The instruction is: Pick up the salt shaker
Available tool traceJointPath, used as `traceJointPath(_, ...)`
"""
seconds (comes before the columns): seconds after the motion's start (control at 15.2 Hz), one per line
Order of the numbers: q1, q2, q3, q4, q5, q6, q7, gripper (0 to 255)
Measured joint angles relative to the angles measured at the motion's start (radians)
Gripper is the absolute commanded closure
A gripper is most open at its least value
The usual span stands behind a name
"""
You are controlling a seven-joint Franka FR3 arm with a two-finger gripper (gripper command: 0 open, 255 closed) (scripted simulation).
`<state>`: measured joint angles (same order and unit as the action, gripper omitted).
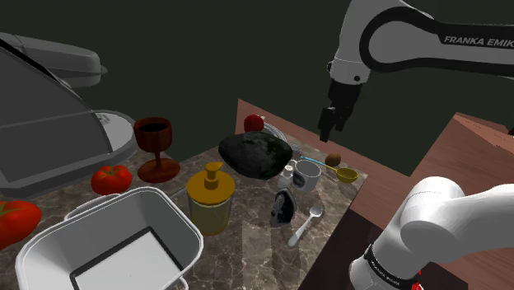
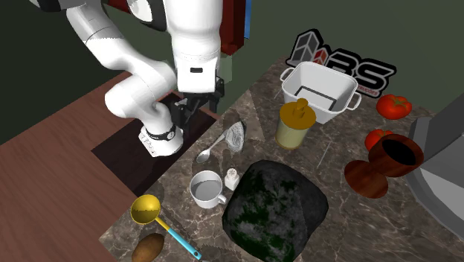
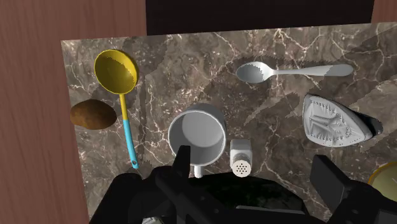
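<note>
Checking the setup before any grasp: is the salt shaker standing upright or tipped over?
Upright. The salt shaker stands on its base beside the white mug, and its perforated cap faces up in the wrist view.

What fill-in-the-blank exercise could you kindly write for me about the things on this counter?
The shaker stands right beside a white ____.
The ladle has a yellow bowl and a ____ handle.
The pincer is ____ and holds nothing.
Beside the iron lies a grey ____.
Missing words: mug; blue; open; spoon.
</note>
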<state>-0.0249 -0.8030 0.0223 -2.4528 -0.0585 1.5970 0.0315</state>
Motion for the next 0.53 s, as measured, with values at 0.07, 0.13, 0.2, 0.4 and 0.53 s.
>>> traceJointPath(0.07, 0.000, 0.000, 0.000, 0.000, 0.000, 0.000, 0.000, 0)
traceJointPath(0.13, 0.000, 0.011, -0.005, -0.008, 0.001, 0.017, -0.004, 0)
traceJointPath(0.2, 0.000, 0.030, -0.013, -0.015, 0.003, 0.042, -0.011, 0)
traceJointPath(0.4, 0.004, 0.095, -0.037, -0.055, 0.016, 0.139, -0.033, 0)
traceJointPath(0.53, 0.010, 0.148, -0.049, -0.075, 0.031, 0.208, -0.045, 0)
